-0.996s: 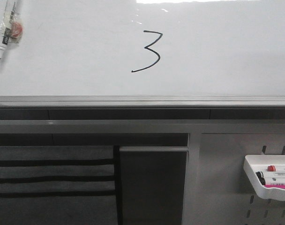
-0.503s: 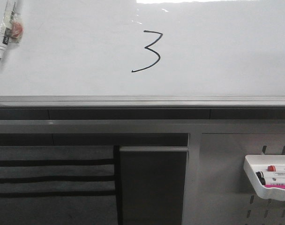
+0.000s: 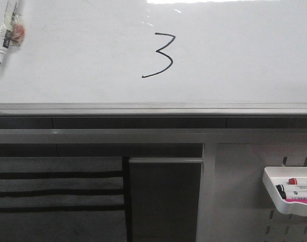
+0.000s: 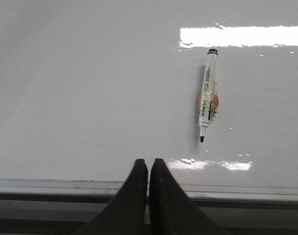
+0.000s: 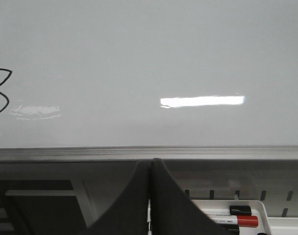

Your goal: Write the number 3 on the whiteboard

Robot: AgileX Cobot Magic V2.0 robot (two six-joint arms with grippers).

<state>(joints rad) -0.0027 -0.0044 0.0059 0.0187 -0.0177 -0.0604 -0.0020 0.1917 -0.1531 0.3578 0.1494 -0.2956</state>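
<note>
Number 3 sitting complete on whiteboard, marker lying left of it; both grippers resting closed, empty.

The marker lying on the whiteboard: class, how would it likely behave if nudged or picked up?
The marker has a round barrel on the glossy whiteboard, so it would probably slide or roll easily. The tape wrapped around it may limit rolling. Slim, probably plastic: likely light and stiff.

Grey perforated panel carrying a white marker tray with red- and black-capped markers; dark cabinet door beside grey striped fabric. Ceiling light glare reflects overhead.
</note>
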